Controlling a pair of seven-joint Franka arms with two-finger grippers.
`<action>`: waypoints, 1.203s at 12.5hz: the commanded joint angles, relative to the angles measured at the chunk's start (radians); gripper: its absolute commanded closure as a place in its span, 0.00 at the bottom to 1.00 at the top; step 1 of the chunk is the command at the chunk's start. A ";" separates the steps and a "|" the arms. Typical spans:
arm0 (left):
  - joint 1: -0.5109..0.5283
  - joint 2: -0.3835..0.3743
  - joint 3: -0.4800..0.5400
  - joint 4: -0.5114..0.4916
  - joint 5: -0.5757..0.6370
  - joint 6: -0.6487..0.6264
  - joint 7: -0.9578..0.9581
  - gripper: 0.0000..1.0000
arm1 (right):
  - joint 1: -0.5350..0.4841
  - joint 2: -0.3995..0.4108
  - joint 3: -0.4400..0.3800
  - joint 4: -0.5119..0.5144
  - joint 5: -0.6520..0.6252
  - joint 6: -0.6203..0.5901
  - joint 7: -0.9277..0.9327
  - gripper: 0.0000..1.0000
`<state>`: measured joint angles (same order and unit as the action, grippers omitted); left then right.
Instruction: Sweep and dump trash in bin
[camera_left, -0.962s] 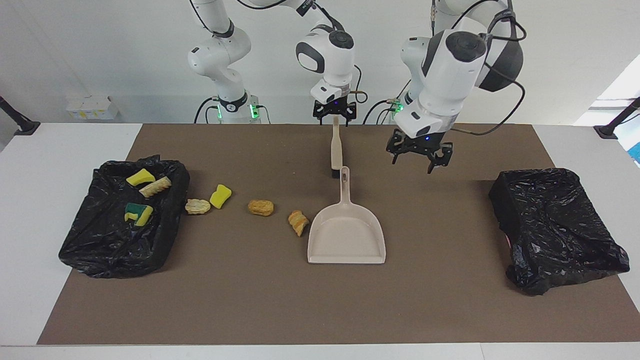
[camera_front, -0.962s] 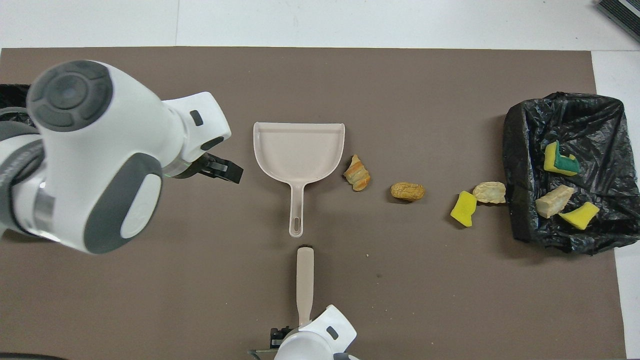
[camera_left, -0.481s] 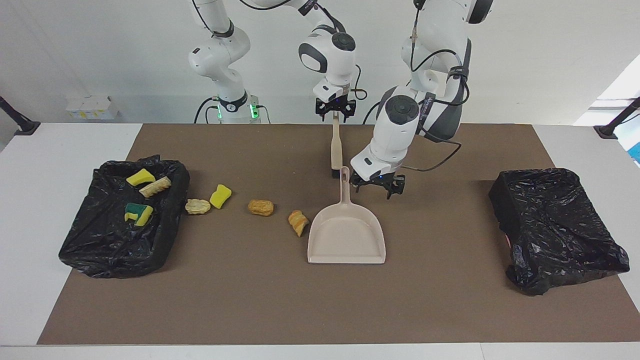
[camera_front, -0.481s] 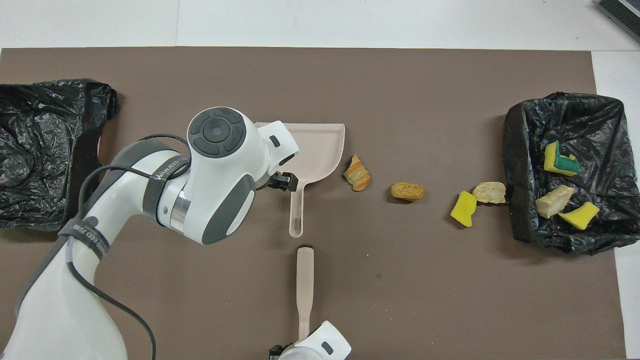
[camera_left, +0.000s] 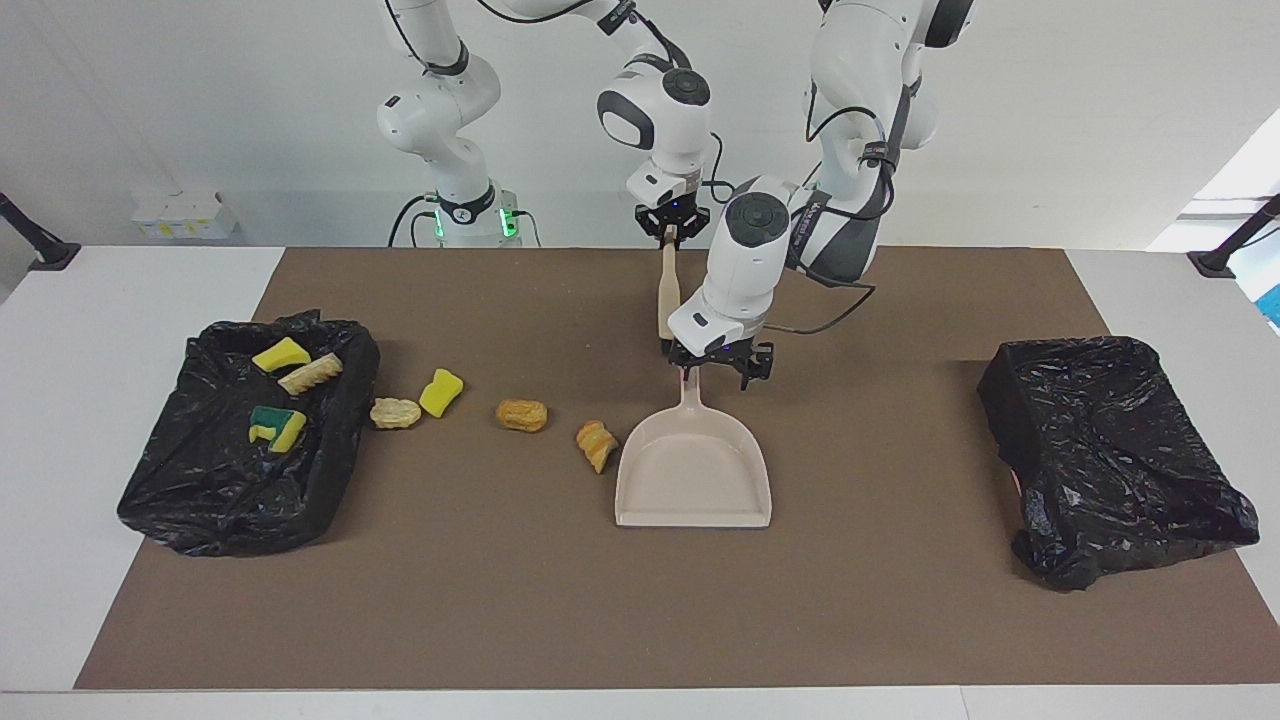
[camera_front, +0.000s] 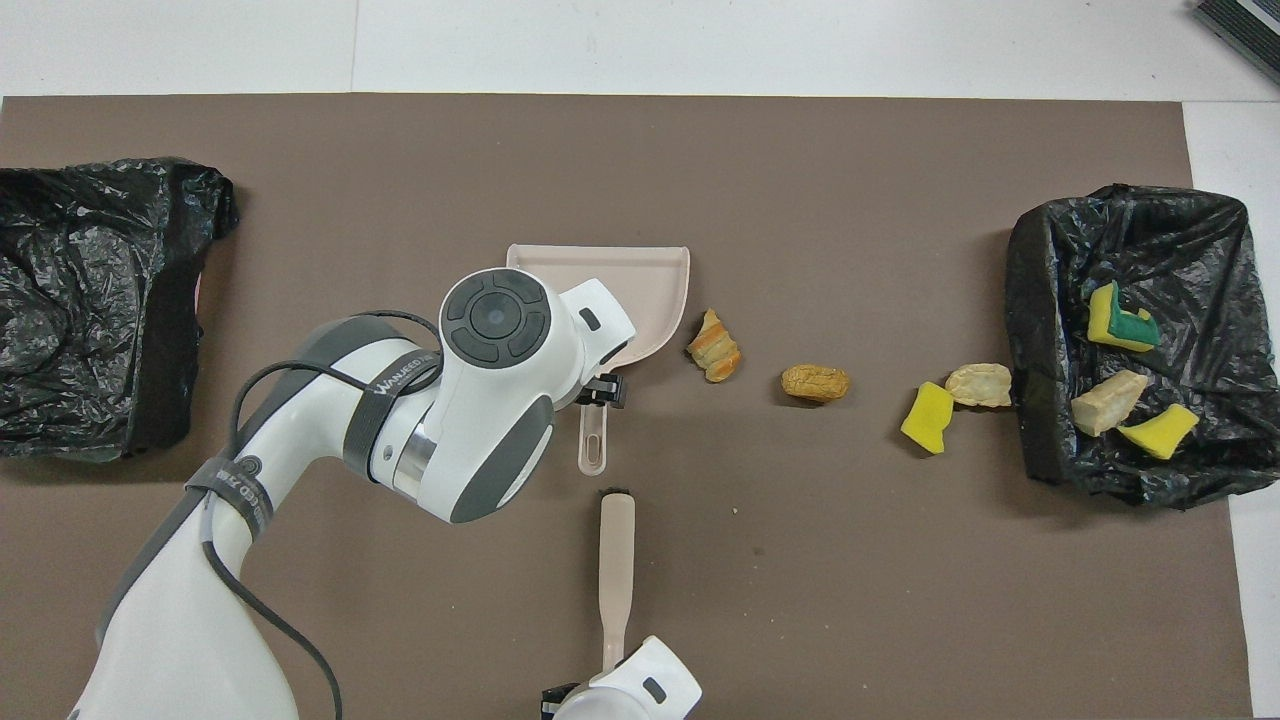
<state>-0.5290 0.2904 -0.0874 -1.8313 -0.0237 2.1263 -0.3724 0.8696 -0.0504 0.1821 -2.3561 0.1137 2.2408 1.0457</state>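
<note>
A beige dustpan (camera_left: 693, 480) (camera_front: 640, 280) lies mid-mat, its handle pointing toward the robots. My left gripper (camera_left: 717, 372) is low over that handle, open, fingers on either side. The beige brush (camera_left: 667, 290) (camera_front: 616, 560) lies nearer the robots, and my right gripper (camera_left: 668, 228) is shut on the end of its handle. Loose trash lies in a row beside the dustpan: a croissant-like lump (camera_left: 597, 444) (camera_front: 714, 346), a tan bun (camera_left: 522, 415), a yellow sponge scrap (camera_left: 441, 392) and a pale lump (camera_left: 396, 412).
A black bag-lined bin (camera_left: 200, 480) (camera_front: 1050, 300) at the right arm's end of the table holds three pieces of sponge and bread. Another black bag-lined bin (camera_left: 1110, 450) (camera_front: 90, 300) stands at the left arm's end. A brown mat (camera_left: 640, 620) covers the table.
My left arm swung in from the left arm's end and came down over the dustpan handle. My right gripper closed on the brush handle, and the brush shifted slightly.
</note>
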 joint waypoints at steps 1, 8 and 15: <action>-0.038 0.015 0.014 -0.029 -0.009 0.046 -0.028 0.07 | -0.046 -0.002 0.000 0.001 0.023 0.008 -0.012 1.00; -0.059 0.019 0.014 -0.029 -0.009 0.049 -0.049 0.07 | -0.234 -0.108 -0.004 0.092 0.023 -0.278 -0.051 1.00; -0.072 0.015 0.014 -0.051 -0.010 0.043 -0.071 0.38 | -0.541 -0.129 -0.009 0.225 -0.077 -0.596 -0.396 1.00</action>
<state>-0.5860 0.3188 -0.0879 -1.8563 -0.0257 2.1587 -0.4328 0.4221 -0.1636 0.1644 -2.1358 0.0747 1.6934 0.7537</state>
